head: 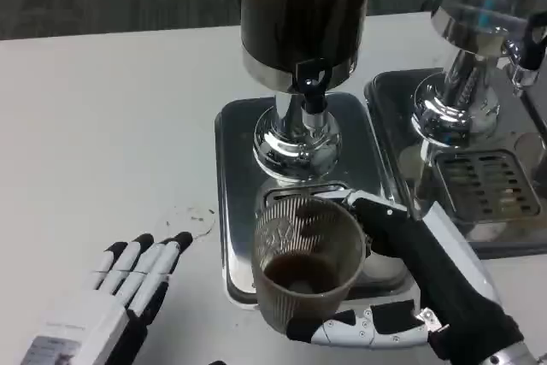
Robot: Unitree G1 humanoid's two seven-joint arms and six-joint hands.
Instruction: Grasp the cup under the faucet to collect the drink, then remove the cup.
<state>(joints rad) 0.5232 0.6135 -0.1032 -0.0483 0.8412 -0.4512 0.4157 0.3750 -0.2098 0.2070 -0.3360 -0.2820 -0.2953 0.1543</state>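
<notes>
Right hand (402,284) wrapped the cup (308,262): one finger curled along the cup's near base, another up at the rim's right side, so the cup was held between them. Cup was clear and ribbed, upright, with dark drink pooled in the bottom. It stood at the front edge of the steel tray (235,177), just forward of the faucet (312,83), whether resting on the tray or lifted clear, could not tell. Faucet was black, hanging from a dark dispenser (303,6) on a chrome pedestal. Left hand (128,288) hovered just above the white counter (102,126) left of the tray, fingers straight and close together, holding nothing, apart from the cup. A second dispenser (479,14) with its own tray stood to the right.
</notes>
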